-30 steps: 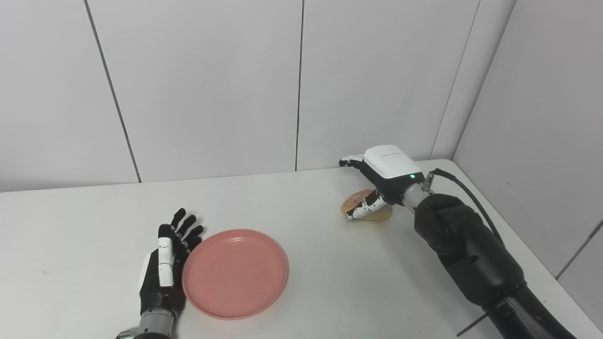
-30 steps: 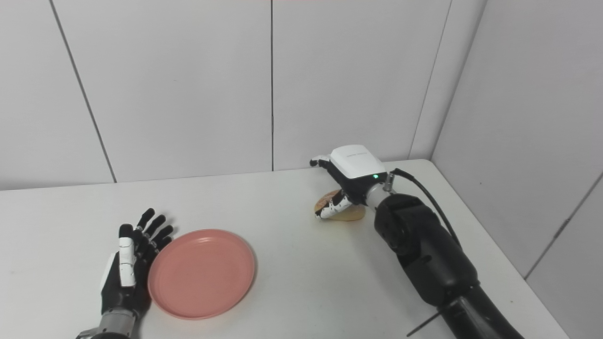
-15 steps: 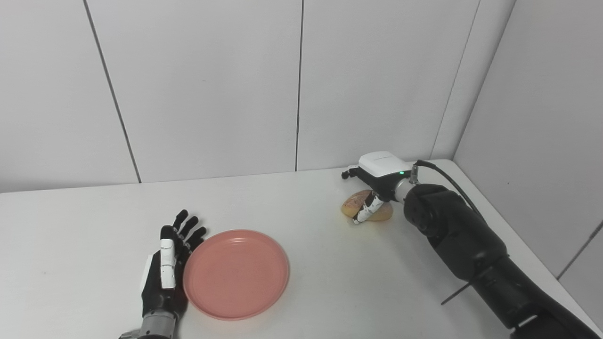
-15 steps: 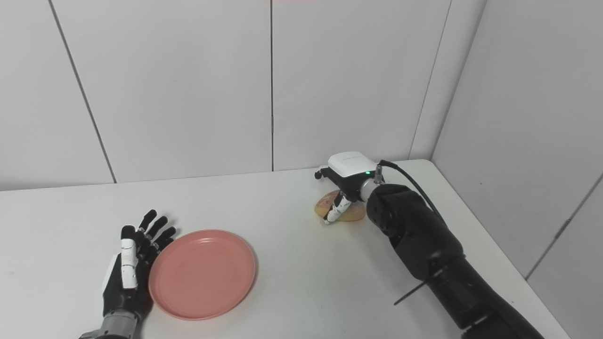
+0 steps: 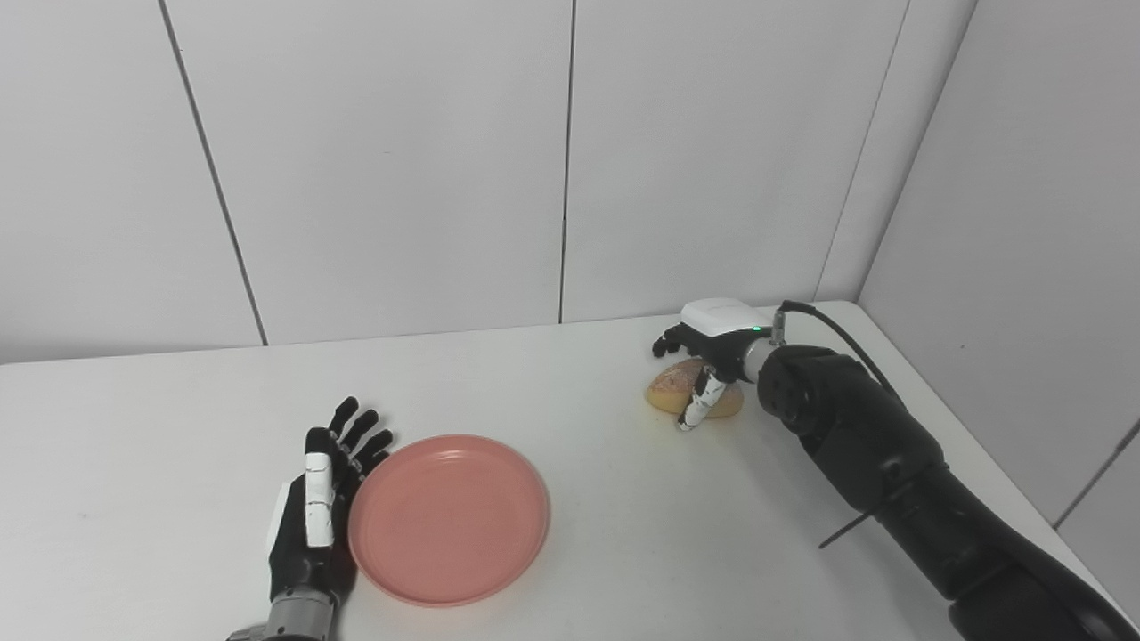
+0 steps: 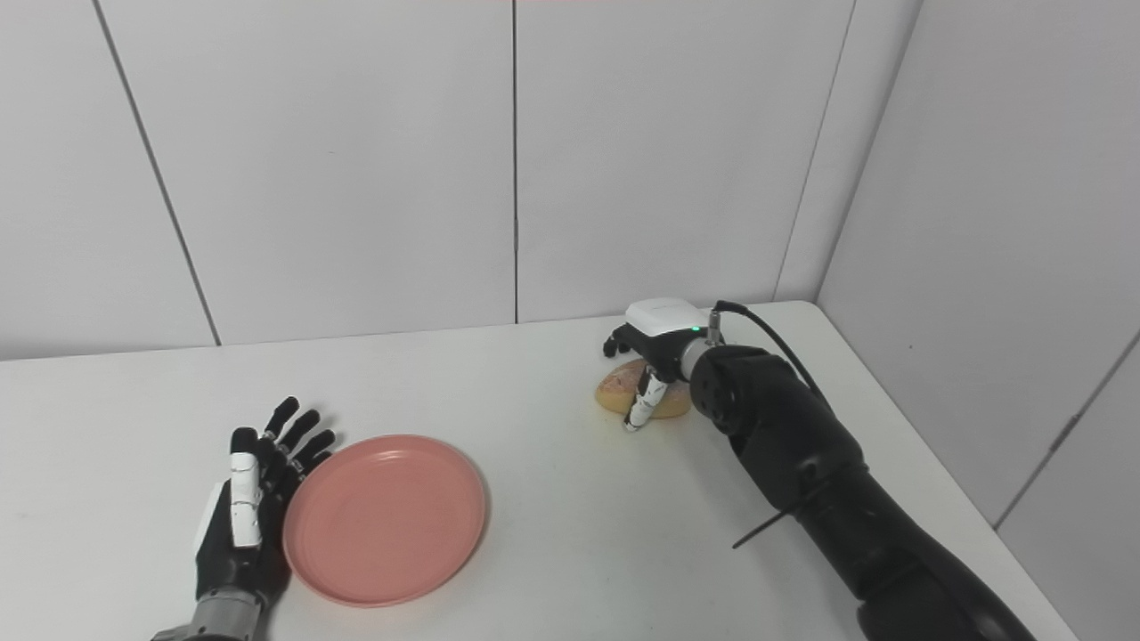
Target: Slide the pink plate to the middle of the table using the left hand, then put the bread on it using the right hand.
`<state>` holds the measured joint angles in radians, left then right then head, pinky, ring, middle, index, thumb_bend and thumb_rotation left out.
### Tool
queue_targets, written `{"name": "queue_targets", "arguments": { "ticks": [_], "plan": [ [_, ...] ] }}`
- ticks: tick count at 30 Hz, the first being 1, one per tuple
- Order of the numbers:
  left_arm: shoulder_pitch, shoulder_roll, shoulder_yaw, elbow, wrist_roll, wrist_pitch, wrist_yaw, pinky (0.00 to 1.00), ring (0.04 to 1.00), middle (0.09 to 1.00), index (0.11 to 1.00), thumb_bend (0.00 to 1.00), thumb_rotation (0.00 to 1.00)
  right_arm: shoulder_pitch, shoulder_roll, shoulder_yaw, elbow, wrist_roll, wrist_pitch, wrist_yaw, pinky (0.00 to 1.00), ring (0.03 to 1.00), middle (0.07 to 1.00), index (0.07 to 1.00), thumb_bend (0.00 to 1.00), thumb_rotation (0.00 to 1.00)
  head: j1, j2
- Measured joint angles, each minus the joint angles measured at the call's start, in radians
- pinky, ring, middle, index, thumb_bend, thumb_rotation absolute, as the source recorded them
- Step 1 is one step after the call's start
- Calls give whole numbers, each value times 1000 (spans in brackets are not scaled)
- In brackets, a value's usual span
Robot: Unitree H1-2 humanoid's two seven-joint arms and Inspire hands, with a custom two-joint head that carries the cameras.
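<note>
The pink plate (image 5: 450,518) lies flat on the white table (image 5: 570,499), left of its middle. My left hand (image 5: 319,499) rests open beside the plate's left rim, fingers stretched out and touching or nearly touching the rim. A tan bread roll (image 5: 674,393) sits near the back right of the table. My right hand (image 5: 708,347) is lowered over the roll, thumb down on its front side and the other fingers curled behind it. The hand hides the roll's right part, and I cannot see whether the fingers press on it.
White wall panels (image 5: 570,160) close off the table at the back and right. My black right forearm (image 5: 882,463) crosses the table's right side from the bottom corner, with a cable on it. The table's right edge (image 5: 971,445) runs close to the arm.
My right hand has dropped lower over the bread and its fingers have curled in around it. The plate and my left hand have crept slightly to the right.
</note>
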<state>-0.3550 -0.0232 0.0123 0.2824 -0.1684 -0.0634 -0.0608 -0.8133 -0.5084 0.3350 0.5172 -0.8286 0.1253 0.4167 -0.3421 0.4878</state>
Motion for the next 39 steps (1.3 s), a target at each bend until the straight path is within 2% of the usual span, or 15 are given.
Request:
{"name": "queue_targets", "arguments": {
  "ticks": [7, 10, 11, 14, 15, 16, 18, 19, 20, 22, 24, 27, 30, 34, 39],
  "plan": [
    [6, -2, -2, -9, 8, 3, 1, 829, 846, 903, 894, 751, 1000, 3, -6, 13, 13, 1, 0, 0, 639, 787, 818, 744, 982, 160, 3, 6],
    [11, -6, -3, -15, 15, 5, 1, 833, 849, 905, 903, 754, 1000, 7, -8, 14, 15, 2, 0, -1, 579, 692, 743, 701, 934, 99, 5, 6],
    [11, -7, -3, -16, 15, 5, 1, 840, 848, 903, 905, 753, 1000, 8, -8, 15, 15, 4, 0, -1, 535, 607, 665, 661, 883, 52, 8, 6],
    [11, -9, -3, -15, 16, 5, 1, 835, 846, 900, 906, 752, 1000, 8, -9, 18, 23, 9, -2, -12, 501, 559, 614, 618, 841, 26, 9, 6],
    [11, -10, -3, -15, 16, 5, 1, 834, 845, 900, 906, 755, 1000, 8, -11, 23, 24, 9, -3, -21, 483, 549, 606, 557, 685, 76, 9, 6],
    [11, -10, -3, -15, 17, 5, 1, 833, 844, 899, 906, 757, 1000, 8, -13, 30, 25, 8, -5, -30, 474, 543, 602, 525, 605, 102, 11, 6],
    [11, -10, -3, -15, 20, 6, 1, 821, 839, 897, 903, 760, 1000, 8, -18, 41, 25, 4, -8, -44, 440, 527, 581, 497, 537, 97, 14, 6],
    [11, -11, -2, -15, 21, 6, 2, 819, 840, 896, 903, 757, 1000, 8, -20, 47, 25, 2, -10, -50, 417, 502, 521, 491, 533, 31, 15, 5],
    [11, -12, -1, -15, 21, 6, 3, 819, 840, 896, 903, 757, 1000, 8, -23, 54, 27, 2, -13, -62, 415, 499, 515, 491, 532, 25, 15, 5],
    [11, -14, -1, -15, 21, 7, 7, 819, 840, 898, 907, 754, 1000, 8, -26, 64, 31, 0, -28, -81, 363, 430, 483, 516, 522, 6, 15, 5],
    [12, -17, -1, -16, 21, 7, 7, 815, 830, 896, 921, 770, 998, 9, -28, 69, 43, -1, -62, -122, 353, 418, 470, 519, 520, 1, 20, 6],
    [13, -19, -1, -18, 21, 8, 8, 810, 823, 890, 933, 768, 993, 13, -34, 71, 69, 0, -138, -209, 377, 424, 491, 504, 520, 0, 25, 8],
    [14, -19, 0, -18, 21, 8, 8, 823, 828, 893, 942, 770, 992, 14, -40, 70, 76, 4, -176, -253, 392, 427, 502, 497, 519, 0, 26, 6],
    [14, -20, -1, -18, 21, 8, 8, 833, 828, 893, 948, 790, 983, 14, -42, 69, 79, 4, -193, -302, 454, 471, 527, 464, 517, 0, 28, 5],
    [20, -25, -2, -27, 21, 12, 8, 829, 829, 893, 948, 777, 986, 18, -45, 68, 61, 3, -227, -343, 473, 474, 531, 462, 516, 0, 51, 12]
  ]
}}
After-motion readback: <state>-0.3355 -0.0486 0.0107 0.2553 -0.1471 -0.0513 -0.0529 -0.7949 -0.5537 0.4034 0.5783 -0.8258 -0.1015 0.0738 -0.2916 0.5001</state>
